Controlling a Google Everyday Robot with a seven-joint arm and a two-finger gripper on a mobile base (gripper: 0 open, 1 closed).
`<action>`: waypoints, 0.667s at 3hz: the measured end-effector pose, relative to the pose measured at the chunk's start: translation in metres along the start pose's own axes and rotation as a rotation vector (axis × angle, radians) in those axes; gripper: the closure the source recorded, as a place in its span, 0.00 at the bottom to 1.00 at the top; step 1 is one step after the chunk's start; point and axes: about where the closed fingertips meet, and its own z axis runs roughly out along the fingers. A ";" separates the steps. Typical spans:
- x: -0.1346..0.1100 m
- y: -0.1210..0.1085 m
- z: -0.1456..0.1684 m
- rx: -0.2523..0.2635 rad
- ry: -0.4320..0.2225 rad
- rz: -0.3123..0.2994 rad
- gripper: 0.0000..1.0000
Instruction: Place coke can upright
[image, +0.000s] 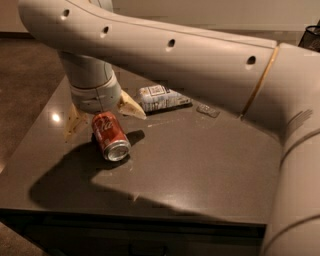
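On the table (200, 165), the coke can (110, 136) lies sideways beneath the spread pincer (103, 125).

An indoor room, office or lab; which one cannot be told. A smooth dark grey table (210, 175) fills the view, and its top mirrors a lamp. Left of the table lies brown floor (25, 85), and behind the table a pale wall (210, 12). The gripper (106, 126) hangs over the table's left rear, fingers spread.
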 end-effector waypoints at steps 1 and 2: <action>-0.006 0.004 0.009 0.014 0.025 0.049 0.26; -0.009 0.005 0.010 0.023 0.031 0.060 0.49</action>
